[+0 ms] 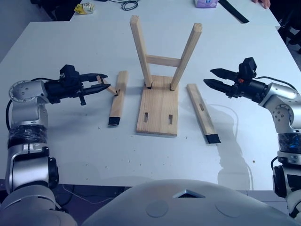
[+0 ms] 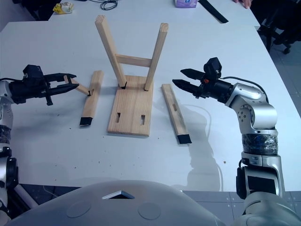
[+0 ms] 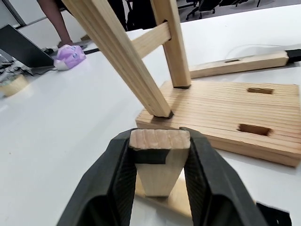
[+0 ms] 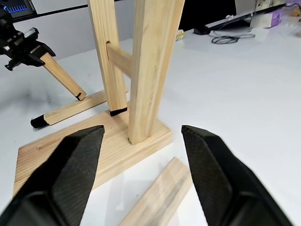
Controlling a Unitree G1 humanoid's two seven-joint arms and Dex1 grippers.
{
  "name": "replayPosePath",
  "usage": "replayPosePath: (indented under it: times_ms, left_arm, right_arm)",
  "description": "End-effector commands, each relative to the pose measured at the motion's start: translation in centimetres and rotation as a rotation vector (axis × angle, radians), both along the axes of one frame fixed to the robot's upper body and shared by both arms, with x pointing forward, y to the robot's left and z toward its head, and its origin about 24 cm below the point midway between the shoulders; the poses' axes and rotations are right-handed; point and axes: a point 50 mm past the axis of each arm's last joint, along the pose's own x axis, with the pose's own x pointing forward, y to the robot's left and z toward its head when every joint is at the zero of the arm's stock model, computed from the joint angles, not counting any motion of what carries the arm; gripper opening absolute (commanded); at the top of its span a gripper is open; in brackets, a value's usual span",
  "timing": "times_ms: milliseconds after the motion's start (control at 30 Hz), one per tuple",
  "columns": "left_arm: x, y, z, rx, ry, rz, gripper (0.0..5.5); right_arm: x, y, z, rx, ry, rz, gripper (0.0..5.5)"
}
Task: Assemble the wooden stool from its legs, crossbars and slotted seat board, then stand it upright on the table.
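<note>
Table (image 1: 70, 141): broad, white, smooth and matte; it carries all the stool parts.
Seat board (image 1: 158, 113): lies flat at mid-table with its long axis running away from the robot. It is a pale rectangular slab with grain along its length, and two open rectangular slots (image 1: 147, 116) sit near its near end.
Standing legs (image 1: 141, 49): two square-section pale wood bars are seated in the board's far end. They point up and splay apart toward their tops.
Fitted crossbar (image 1: 163, 60): a short horizontal bar that joins the standing legs partway up.
Right loose leg (image 1: 202, 113): lies flat just beside the board's right edge, roughly parallel to it. It has a black tip at the near end and a slot in its upper face.
Left loose leg (image 1: 117, 98): lies flat to the left of the board with its long axis also running away from the robot. Its black tip is at the near end.
Right gripper (image 1: 214, 77): hovers above the table to the right of the standing legs on a bent forearm, pointing left toward them. Its black tapered fingers are partly open with nothing between them.
Left gripper (image 1: 104, 81): hangs level to the left of the left loose leg, pointing right, and is clamped on the held crossbar.
Held crossbar (image 1: 109, 87): a short pale stick that slants down from the fingers to meet the left loose leg.
</note>
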Motion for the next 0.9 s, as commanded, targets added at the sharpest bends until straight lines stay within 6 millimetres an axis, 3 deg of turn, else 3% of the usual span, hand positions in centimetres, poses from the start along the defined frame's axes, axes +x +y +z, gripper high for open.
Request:
replayPosePath:
  times_ms: [33, 367, 667, 900]
  left_arm:
    - [-0.9, -0.5, -1.5, 0.05, 0.145, -0.061, 1.32]
    - [-1.6, -3.3, 0.4, 0.036, 0.127, -0.228, 1.32]
    - [0.1, -3.9, 2.4, 0.026, 0.031, -0.23, 1.32]
    - [-0.3, -4.5, 1.4, -0.006, 0.046, -0.229, 1.32]
  right_arm:
    - [-1.4, 0.0, -1.1, 0.017, 0.028, -0.048, 3.03]
    - [-4.0, -0.2, -2.1, 0.032, 0.06, -0.102, 3.03]
    - [-4.0, 0.1, -2.1, 0.033, 0.063, -0.102, 3.03]
    - [-3.3, 0.3, -1.9, 0.022, 0.069, -0.066, 3.03]
